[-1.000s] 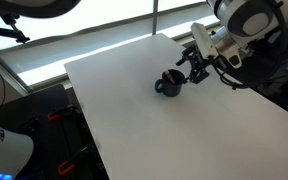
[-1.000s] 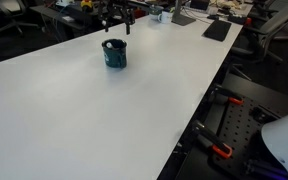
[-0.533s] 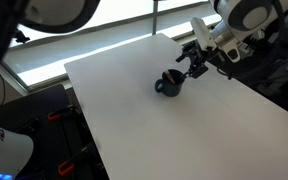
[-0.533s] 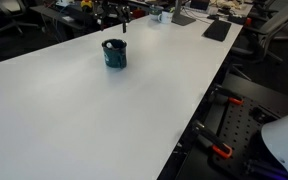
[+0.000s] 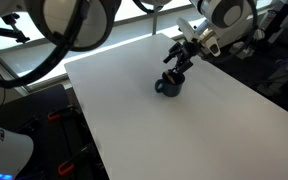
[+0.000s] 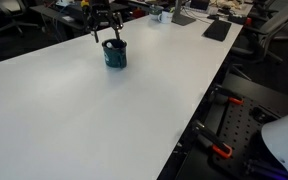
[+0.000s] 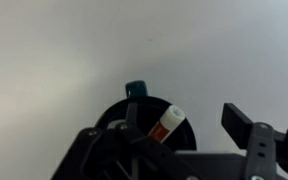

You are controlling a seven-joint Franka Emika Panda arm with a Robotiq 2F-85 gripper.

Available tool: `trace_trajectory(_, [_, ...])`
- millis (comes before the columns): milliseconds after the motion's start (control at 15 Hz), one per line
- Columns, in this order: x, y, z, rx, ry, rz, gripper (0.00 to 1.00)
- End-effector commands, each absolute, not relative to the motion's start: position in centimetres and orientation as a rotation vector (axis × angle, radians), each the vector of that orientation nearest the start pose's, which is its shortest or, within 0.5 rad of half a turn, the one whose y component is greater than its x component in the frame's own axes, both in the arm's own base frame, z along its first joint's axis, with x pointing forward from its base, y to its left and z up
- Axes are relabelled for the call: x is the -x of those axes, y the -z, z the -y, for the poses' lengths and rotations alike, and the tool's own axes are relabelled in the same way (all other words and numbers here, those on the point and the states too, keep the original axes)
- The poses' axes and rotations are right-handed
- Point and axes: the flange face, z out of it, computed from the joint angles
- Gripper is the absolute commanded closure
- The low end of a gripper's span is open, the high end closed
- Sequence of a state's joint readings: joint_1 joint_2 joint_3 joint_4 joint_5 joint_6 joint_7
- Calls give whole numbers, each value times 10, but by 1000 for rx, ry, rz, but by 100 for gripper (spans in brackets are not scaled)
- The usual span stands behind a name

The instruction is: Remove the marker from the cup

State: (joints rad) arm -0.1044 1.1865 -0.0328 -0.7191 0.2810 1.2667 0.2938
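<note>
The dark mug (image 5: pixel 169 85) stands on the white table (image 5: pixel 184 130), and it also shows in the other exterior view (image 6: pixel 115 54). In the wrist view the cup (image 7: pixel 144 112) is seen from above with its handle pointing up. The reddish marker (image 7: pixel 165 124) with a pale tip leans inside it. My gripper (image 5: pixel 176 62) hangs open just above the cup, also seen in an exterior view (image 6: pixel 107 36). In the wrist view my gripper (image 7: pixel 182 125) is open, one finger over the mug, the other to its right. It holds nothing.
The table's far edge has laptops and clutter (image 6: pixel 189 14) behind the mug. A window ledge (image 5: pixel 44 55) runs along one table side. Black stands with orange clamps (image 6: pixel 229 125) sit beside the table.
My gripper has moved from beside the mug to right above it. The mug and marker have not moved.
</note>
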Motion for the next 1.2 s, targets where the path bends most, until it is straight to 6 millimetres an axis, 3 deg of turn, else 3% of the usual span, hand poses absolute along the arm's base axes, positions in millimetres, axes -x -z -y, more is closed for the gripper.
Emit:
trace_trajectory(0, [-722,-188,42,2760,-1002,-592,21])
trace_trajectory(200, [-721,-181,38,2766,-1015,-574,30])
trace_trajectory(333, [-721,-180,39,2769,-1008,-572,50])
trace_trajectory(467, [-722,-180,40,2772,-1000,-571,62])
trace_trajectory(733, [-722,-181,42,2778,-997,-565,96])
trace_trajectory(1133, [-723,-187,41,2813,-991,-547,100])
